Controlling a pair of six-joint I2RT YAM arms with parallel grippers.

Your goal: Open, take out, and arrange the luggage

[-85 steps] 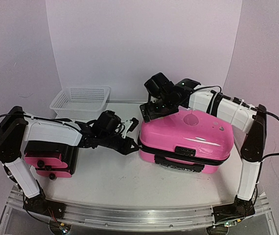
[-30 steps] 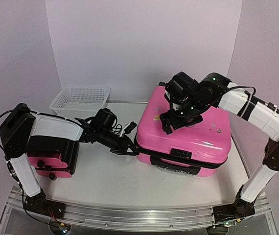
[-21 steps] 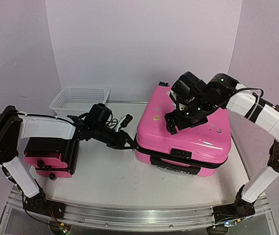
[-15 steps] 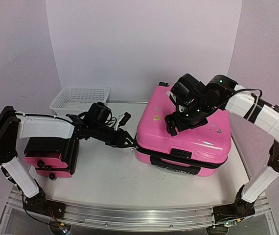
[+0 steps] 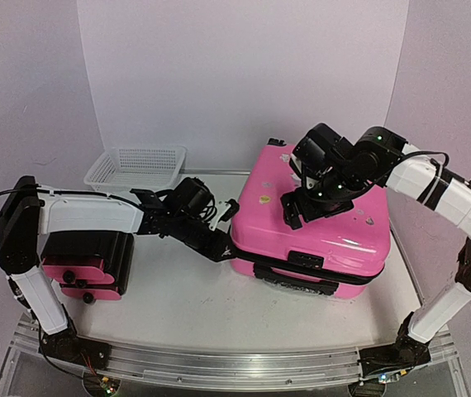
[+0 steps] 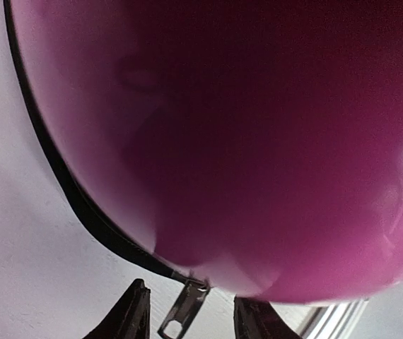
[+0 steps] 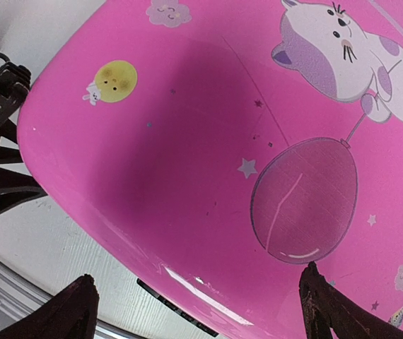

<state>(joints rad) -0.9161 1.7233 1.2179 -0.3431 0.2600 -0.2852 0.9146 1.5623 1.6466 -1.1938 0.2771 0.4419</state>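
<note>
The luggage [image 5: 335, 227], a glossy pink hard-shell suitcase with black zipper trim [image 6: 60, 176], lies flat and shut at the table's centre right. My left gripper [image 5: 223, 246] is at its near-left corner. In the left wrist view the pink shell [image 6: 258, 141] fills the frame. A metal zipper pull [image 6: 182, 314] hangs between the parted fingers of the left gripper [image 6: 189, 296], touching neither. My right gripper [image 5: 302, 205] hovers over the lid [image 7: 208, 141], wide open and empty, above a cat sticker [image 7: 343, 42] and a balloon sticker [image 7: 304, 201].
A smaller pink case with a black side [image 5: 83, 269] lies at the table's left, under my left arm. A white mesh basket [image 5: 136, 169] stands at the back left. The white table [image 5: 186, 298] shows between the arms, and its metal front rail [image 5: 219, 364] runs along the near edge.
My left gripper drew back from the suitcase corner with its jaws parting, then came in again to the corner. The right gripper stayed over the lid.
</note>
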